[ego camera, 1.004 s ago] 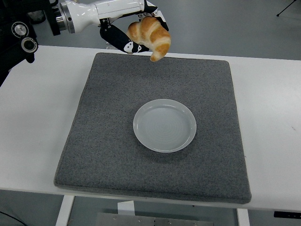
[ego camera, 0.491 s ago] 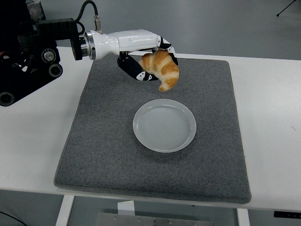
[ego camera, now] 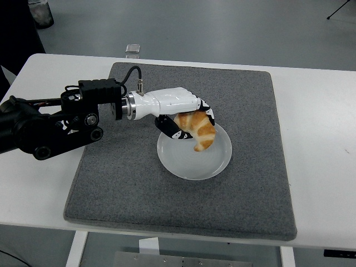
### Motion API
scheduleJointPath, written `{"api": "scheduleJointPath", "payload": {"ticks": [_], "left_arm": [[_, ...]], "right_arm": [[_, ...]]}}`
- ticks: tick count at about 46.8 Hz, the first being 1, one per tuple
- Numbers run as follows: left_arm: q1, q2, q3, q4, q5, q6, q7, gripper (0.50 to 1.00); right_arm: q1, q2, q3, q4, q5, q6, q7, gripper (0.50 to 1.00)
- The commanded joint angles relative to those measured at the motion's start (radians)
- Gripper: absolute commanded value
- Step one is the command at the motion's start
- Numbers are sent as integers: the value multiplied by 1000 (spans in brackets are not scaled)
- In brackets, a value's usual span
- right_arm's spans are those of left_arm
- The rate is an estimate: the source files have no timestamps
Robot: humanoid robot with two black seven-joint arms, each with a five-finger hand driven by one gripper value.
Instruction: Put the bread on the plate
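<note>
Bench (ego camera: 322, 139) filled most of what I saw from the head camera, white, with its near edge running along the bottom. On it lay a grey mat (ego camera: 128, 183), roughly square, taking up the middle of the bench top. My left arm (ego camera: 55, 125) came in from nine o'clock, black at the elbow end and white toward the wrist, with a cable looping up near the wrist joint. It reached over the mat toward the centre.

A round white plate (ego camera: 189, 167) sat on the mat about at its centre. The left hand (ego camera: 183, 114) was over the plate's ten o'clock rim, fingers curled around the bread (ego camera: 199, 129), pinching it between the white upper fingers and the dark thumb side beneath. The bread was a golden-brown croissant, held with its thick end in the hand and its tip pointing down toward five o'clock over the plate's upper middle. I could not tell whether that tip touched the plate or hung just above it.

At twelve o'clock, beyond the mat's far edge, a small clear object (ego camera: 132, 50) showed just past the bench's far edge; I could not make out what it was.
</note>
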Motion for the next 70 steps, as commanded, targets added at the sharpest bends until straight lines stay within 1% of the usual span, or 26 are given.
{"api": "scheduleJointPath", "payload": {"ticks": [1,11,22,26,32,41,42,46,48,51,53,54,55,59,65,70], "left_arm": [[19,-13,4,17,1,4,-1,500],[66,-58,2,71,63,13,1,500],[83,-102,4,123,79,14,1,500],[88,-116,4,143,79,30,1,500],[102,-118,4,162,79,73,1,500],[105,-116,4,157,77,76,-1,500],[106,-116,4,154,77,74,-1,520],[106,-115,4,152,77,74,-1,664],[106,-115,4,151,77,73,-1,724],[106,-113,4,149,76,71,-1,786],[106,-113,4,148,74,69,1,848],[108,-112,4,148,73,68,1,870],[111,-110,4,148,62,66,1,978],[112,-109,2,148,59,66,-2,990],[111,-102,-1,137,56,65,-5,992],[109,-93,-4,120,22,63,-7,992]], "right_arm": [[1,0,0,0,0,0,0,952],[0,0,0,0,0,0,0,952],[0,0,0,0,0,0,0,952],[0,0,0,0,0,0,0,954],[0,0,0,0,0,0,0,952],[0,0,0,0,0,0,0,952],[0,0,0,0,0,0,0,954],[0,0,0,0,0,0,0,952],[0,0,0,0,0,0,0,952],[1,0,0,0,0,0,0,954],[1,0,0,0,0,0,0,952],[0,0,0,0,0,0,0,952],[1,0,0,0,0,0,0,952],[0,0,0,0,0,0,0,952],[0,0,0,0,0,0,0,952],[1,0,0,0,0,0,0,952]]}}
